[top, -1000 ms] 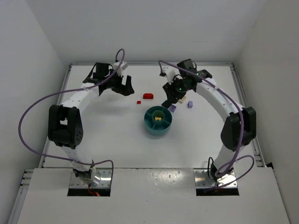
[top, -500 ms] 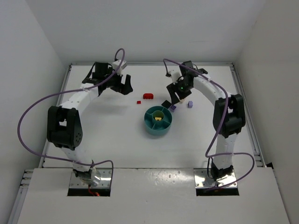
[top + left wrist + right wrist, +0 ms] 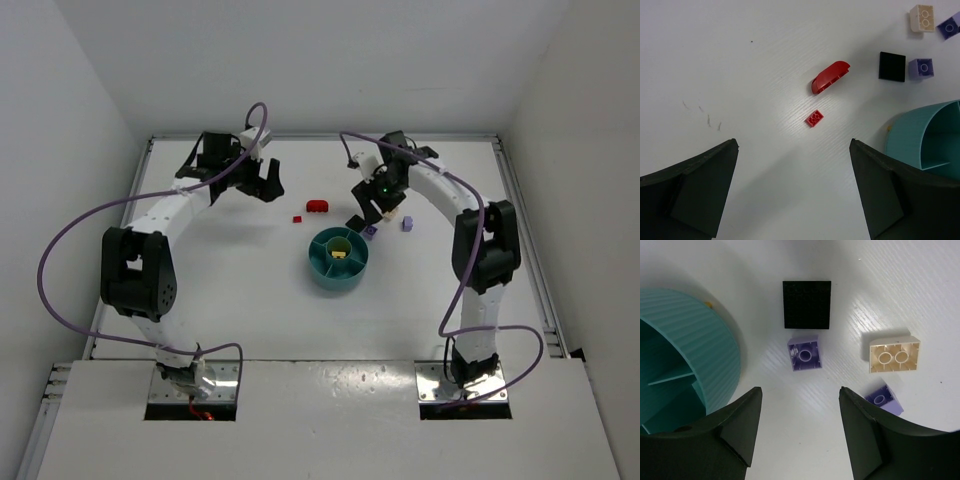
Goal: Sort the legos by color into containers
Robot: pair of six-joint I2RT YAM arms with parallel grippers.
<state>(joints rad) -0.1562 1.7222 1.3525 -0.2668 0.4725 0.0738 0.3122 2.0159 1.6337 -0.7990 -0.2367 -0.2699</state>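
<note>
White table (image 3: 250, 300) carries everything. The teal dish (image 3: 336, 279) sits mid-table between the two arms, where we judge either can reach its wedges. We see a yellow piece (image 3: 341, 254) inside, in the round centre compartment.

The left gripper (image 3: 793, 145) hovers over the reds, jaws spread wide with nothing between them. The right gripper (image 3: 800, 390) hangs low just beside the dish wall, jaws only partly open and empty. It frames one lavender brick (image 3: 804, 353), so we judge it is lined up for that pick.

Loose on the table, outside the dish:
- red curved brick (image 3: 830, 77)
- black tile (image 3: 807, 304), just beyond the framed lavender brick
- tan brick (image 3: 892, 355)
- second lavender brick (image 3: 883, 399), near the tan one
- small red brick (image 3: 814, 118), near the curved one

We judge the sorting barely begun.
</note>
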